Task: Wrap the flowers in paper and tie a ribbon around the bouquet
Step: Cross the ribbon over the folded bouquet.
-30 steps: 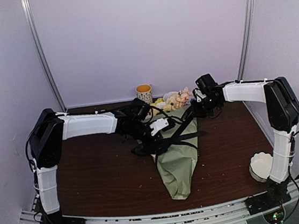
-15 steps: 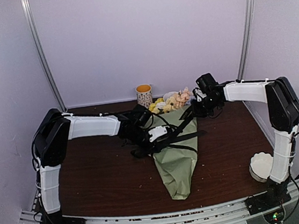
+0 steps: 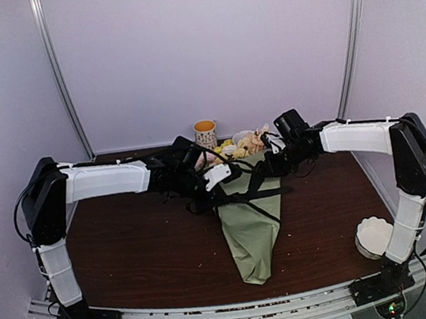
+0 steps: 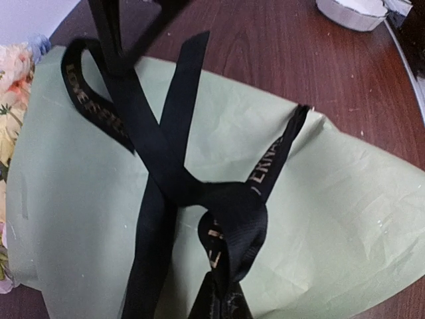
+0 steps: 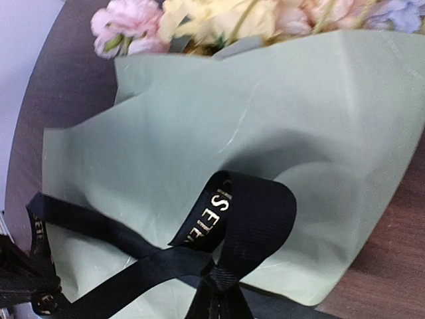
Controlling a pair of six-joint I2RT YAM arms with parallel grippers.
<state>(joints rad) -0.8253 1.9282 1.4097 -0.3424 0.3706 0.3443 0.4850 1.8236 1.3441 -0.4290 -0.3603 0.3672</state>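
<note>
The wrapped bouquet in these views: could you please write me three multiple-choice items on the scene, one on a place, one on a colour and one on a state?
1. Where does the white scalloped stack sit on the table?
A. at the far left corner
B. at the near right, by the right arm's base
C. at the far edge, in the middle

2. What colour is the outer face of the paper?
A. red
B. white
C. sage green

3. How does the ribbon lie?
A. crossed and looped over the paper
B. coiled on bare wood, apart from the paper
C. rolled up in a neat spool

Answers: 1 B, the top view shows it beside that base; 2 C, all three views show green; 3 A, both wrist views show black bands crossing on the sheet.
</note>
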